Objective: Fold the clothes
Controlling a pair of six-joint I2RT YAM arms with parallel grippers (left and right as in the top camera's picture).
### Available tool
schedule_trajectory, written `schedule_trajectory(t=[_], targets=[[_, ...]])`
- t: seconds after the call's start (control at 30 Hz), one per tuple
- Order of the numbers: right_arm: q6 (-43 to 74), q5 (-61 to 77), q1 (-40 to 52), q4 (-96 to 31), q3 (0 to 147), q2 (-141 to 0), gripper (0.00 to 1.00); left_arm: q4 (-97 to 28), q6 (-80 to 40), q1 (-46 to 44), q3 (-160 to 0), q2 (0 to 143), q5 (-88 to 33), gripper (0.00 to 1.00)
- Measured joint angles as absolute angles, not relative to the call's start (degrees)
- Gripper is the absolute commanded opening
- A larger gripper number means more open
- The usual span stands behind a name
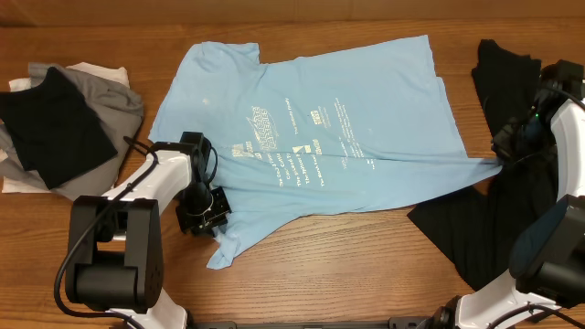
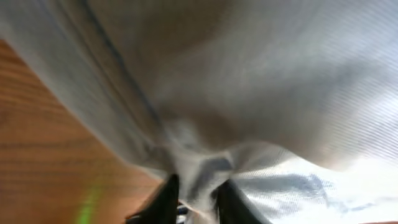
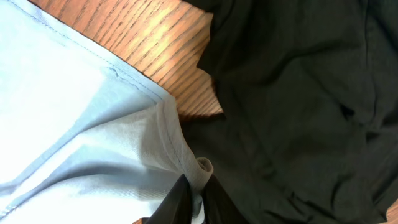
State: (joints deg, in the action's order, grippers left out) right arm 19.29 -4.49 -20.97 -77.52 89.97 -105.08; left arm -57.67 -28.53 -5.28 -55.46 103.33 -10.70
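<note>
A light-blue T-shirt (image 1: 347, 119) with white print lies spread over the middle of the wooden table. My left gripper (image 1: 203, 212) is closing on its lower left edge; the left wrist view shows the cloth (image 2: 249, 93) between the fingers (image 2: 198, 198). My right gripper (image 1: 505, 148) is shut on the shirt's right hem corner; the right wrist view shows the hem (image 3: 155, 149) bunched between the fingers (image 3: 196, 194). A black garment (image 1: 498, 219) lies under that corner at the right, and it fills the right half of the right wrist view (image 3: 298, 93).
A pile of grey, black and white garments (image 1: 64, 119) lies at the table's left edge. Bare wood (image 1: 347, 265) shows in front of the shirt.
</note>
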Motion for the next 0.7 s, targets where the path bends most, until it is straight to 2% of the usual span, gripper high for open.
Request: schedule_trajectory(t=[0.13,0.2,0.23,0.4,0.7], targets=[[19.2,-4.4,-20.9,-77.6,90.0,-105.1,0.10,-57.9,-28.6,-5.3,-55.2,103.2,-10.8,0.04],[19.3,-4.4,-21.0,-77.6,90.0,-105.1,0.06,-58.5,-28.4,-5.3,-55.5,103.2,-10.8,0.04],[19.2,-4.4,-20.9,-77.7,90.0,-105.1,0.04,-59.7,-28.2,-5.3,-55.9,103.3,-10.8,0.04],[19.2,-3.6,-20.9,-78.1,90.0,-105.1,0.04,-66.6,-24.6,-5.1,-60.5,101.8,-10.5,0.04],[19.2,-1.9,-21.0,-79.3,90.0,-104.5,0.04,-74.9,-16.6,5.6,-65.3,82.2,-13.5,0.04]])
